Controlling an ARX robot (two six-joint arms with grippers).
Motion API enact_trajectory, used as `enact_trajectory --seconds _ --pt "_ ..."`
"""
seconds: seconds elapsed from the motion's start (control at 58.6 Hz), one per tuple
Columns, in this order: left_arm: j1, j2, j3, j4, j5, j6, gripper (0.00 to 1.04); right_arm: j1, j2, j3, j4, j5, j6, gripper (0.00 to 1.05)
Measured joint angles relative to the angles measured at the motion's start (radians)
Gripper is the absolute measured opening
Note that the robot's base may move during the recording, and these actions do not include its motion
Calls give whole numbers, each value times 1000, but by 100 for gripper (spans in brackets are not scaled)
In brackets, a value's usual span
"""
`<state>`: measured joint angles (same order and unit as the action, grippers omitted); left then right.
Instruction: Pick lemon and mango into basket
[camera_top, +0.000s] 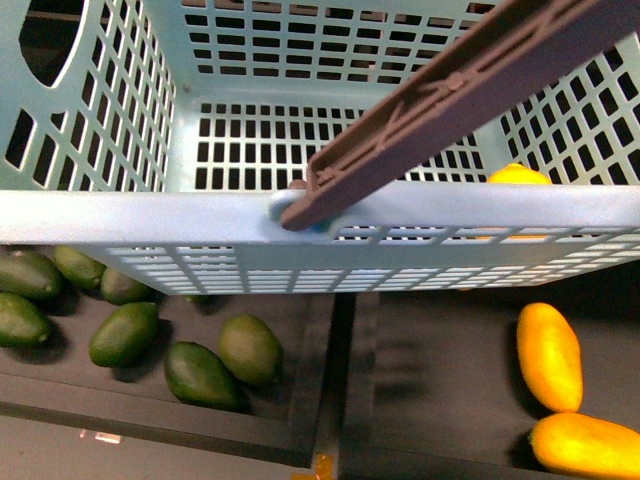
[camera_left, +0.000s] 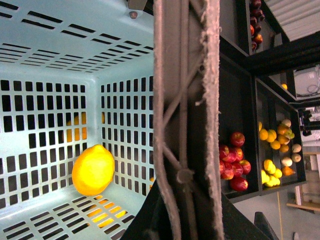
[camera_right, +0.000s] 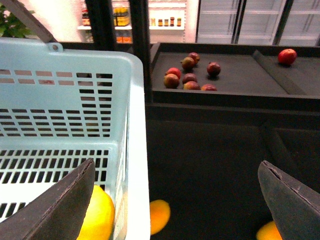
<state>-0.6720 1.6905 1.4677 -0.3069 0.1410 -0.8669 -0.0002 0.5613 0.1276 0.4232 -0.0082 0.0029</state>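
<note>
The light teal basket (camera_top: 130, 215) hangs close in front of me, its brown handle (camera_top: 450, 95) crossing it on a slant. My left gripper (camera_left: 185, 200) is shut on that handle (camera_left: 185, 100). A lemon (camera_left: 93, 169) lies inside the basket in a corner, and shows through the lattice in the front view as the lemon (camera_top: 517, 175). Two mangoes (camera_top: 548, 355) (camera_top: 590, 445) rest on the black shelf below at right. My right gripper (camera_right: 175, 200) is open beside the basket wall (camera_right: 137, 150), above one mango (camera_right: 160, 215), holding nothing.
Dark green oval fruits (camera_top: 125, 333) fill the black tray at lower left, past a divider (camera_top: 335, 380). Red apples (camera_left: 232, 160) and small yellow fruits (camera_left: 275, 145) sit in shelf bins to the side. More apples (camera_right: 190, 75) lie on a higher shelf behind.
</note>
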Motion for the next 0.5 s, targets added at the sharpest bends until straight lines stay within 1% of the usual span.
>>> enact_trajectory --seconds 0.154,0.273,0.307,0.324,0.341,0.358,0.376,0.393,0.427,0.444,0.478,0.495 --pt "12 0 0 0 -26 6 6 0 0 0 0 5 0 96" --pt "8 0 0 0 -16 12 6 0 0 0 0 4 0 96" --pt "6 0 0 0 -13 9 6 11 14 16 -55 57 34 96" --pt "5 0 0 0 -11 8 6 20 29 50 -147 122 70 96" --pt "4 0 0 0 -10 8 6 23 42 70 -197 150 90 96" --pt "4 0 0 0 -7 9 6 19 68 112 -293 203 135 96" --pt "3 0 0 0 -8 9 6 14 82 132 -336 227 155 96" --pt "2 0 0 0 -7 8 6 -3 111 168 -415 261 192 96" --pt "-2 0 0 0 -2 5 6 -35 154 209 -510 264 226 96" --pt "-2 0 0 0 0 5 6 -48 167 216 -530 259 232 96" --pt "-6 0 0 0 8 3 6 -105 212 222 -551 222 240 96" --pt "-6 0 0 0 15 3 6 -152 250 221 -533 177 232 96"
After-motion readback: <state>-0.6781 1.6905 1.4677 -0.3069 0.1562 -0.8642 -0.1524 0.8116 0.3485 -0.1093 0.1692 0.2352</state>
